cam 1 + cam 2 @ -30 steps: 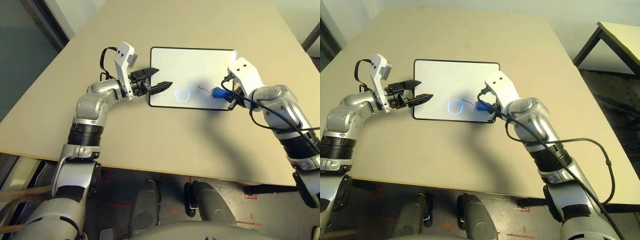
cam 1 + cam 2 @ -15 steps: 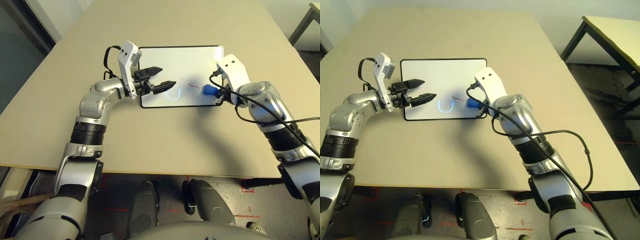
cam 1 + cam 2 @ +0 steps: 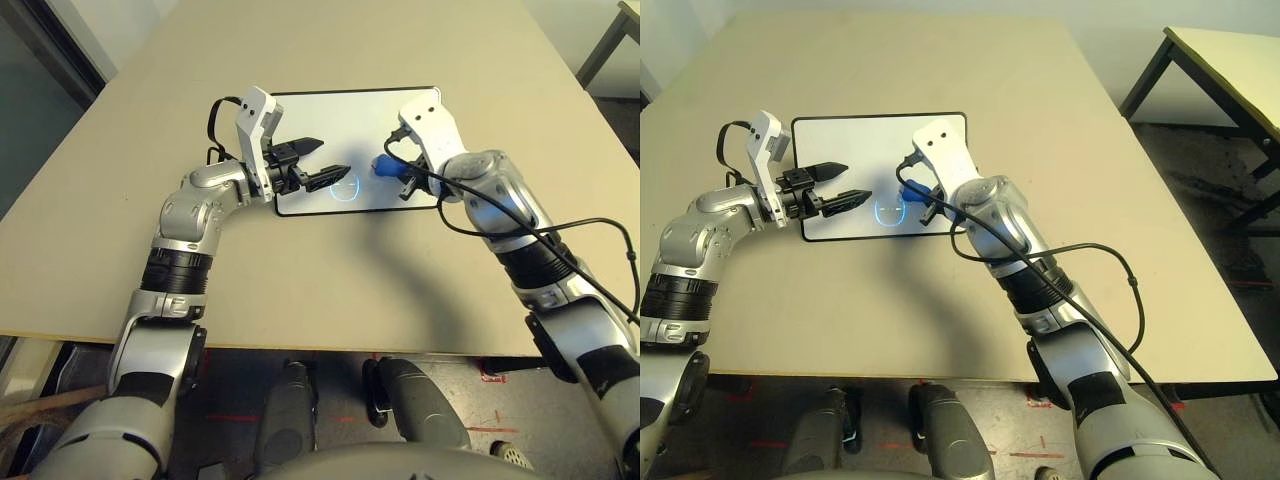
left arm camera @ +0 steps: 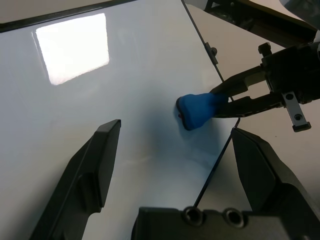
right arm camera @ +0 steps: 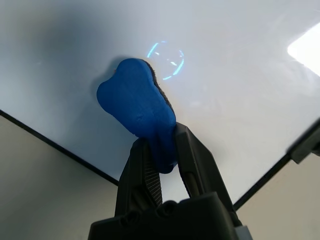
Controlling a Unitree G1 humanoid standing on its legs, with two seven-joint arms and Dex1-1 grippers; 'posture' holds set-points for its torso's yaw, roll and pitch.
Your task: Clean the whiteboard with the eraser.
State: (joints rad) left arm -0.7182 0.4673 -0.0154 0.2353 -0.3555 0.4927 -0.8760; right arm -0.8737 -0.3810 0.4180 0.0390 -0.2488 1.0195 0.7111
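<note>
Since a second ago the right tool [image 5: 161, 165] has dragged the eraser [image 5: 137, 112] across the whiteboard [image 3: 330, 110] toward 9 o'clock; the red squiggle seen then is gone, and the blue ring is just reflected light. Camera held steady, so the board's apparent slide is real.

Right tool: pressed together, pinching the eraser at its rear end, nose of the block touching the board just beside the ring.

Left tool [image 3: 312, 163]: fingers spread, holding nothing, over the board's edge at 9 o'clock, ring between it and the eraser.

Handling, as a guess: eraser looks light and soft, bulging where pinched, dark felt on the underside. Grip on the narrow end is fine, but a tilted block wipes with an edge only. Board looks stiff, smooth and light; it may skid on the bench [image 3: 330, 280] under push.

No containers here.
</note>
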